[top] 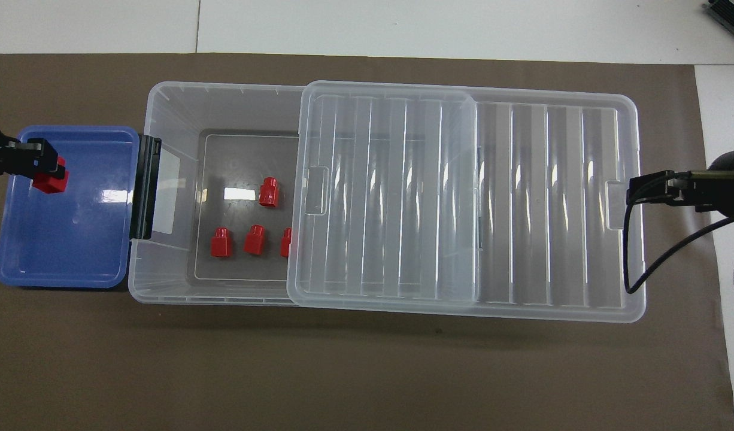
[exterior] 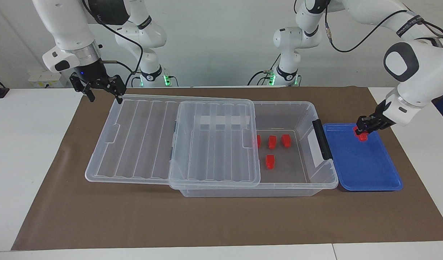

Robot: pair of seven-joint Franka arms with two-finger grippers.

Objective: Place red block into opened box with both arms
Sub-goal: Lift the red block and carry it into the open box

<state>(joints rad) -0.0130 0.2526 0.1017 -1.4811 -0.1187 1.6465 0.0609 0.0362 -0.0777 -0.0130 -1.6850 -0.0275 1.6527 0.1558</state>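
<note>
Brown paper covers your table. One red block (exterior: pixel 362 135) is pinched in your left gripper (exterior: pixel 362 131), raised over the blue tray (exterior: pixel 366 173). Four more red blocks (exterior: pixel 270 161) lie in the box (exterior: pixel 315 180), its lid (exterior: pixel 142 141) slid toward the right arm's end. Your right gripper (exterior: pixel 103 92) hangs spread over the middle of the box's right edge.
</note>
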